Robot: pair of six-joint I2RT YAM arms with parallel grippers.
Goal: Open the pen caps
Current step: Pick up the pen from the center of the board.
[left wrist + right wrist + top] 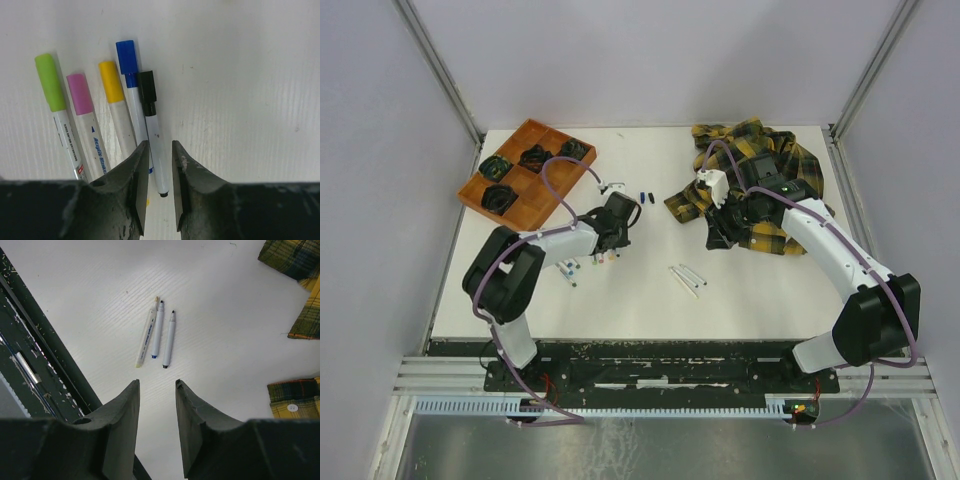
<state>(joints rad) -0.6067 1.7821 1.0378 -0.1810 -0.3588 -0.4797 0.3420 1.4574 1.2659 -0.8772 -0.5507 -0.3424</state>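
Five capped markers lie side by side in the left wrist view. Their pen caps are green [50, 81], pink [80, 93], yellow [111, 81], blue [125, 52] and black [147, 86]. My left gripper [160, 145] is closing on the white barrel [156, 150] of the black-capped marker near its tail end, low over the table. My right gripper [157, 382] hangs open and empty above the table, in front of three uncapped markers [155, 332]. In the top view the left gripper [612, 240] is at the marker row [588, 263], and the right gripper [718, 222] is by the shirt.
An orange compartment tray [550, 195] with black items stands at the back left. A yellow plaid shirt [760, 150] lies at the back right under the right arm. Two small loose caps [643, 196] lie near the tray. The uncapped markers [687, 278] lie mid-table.
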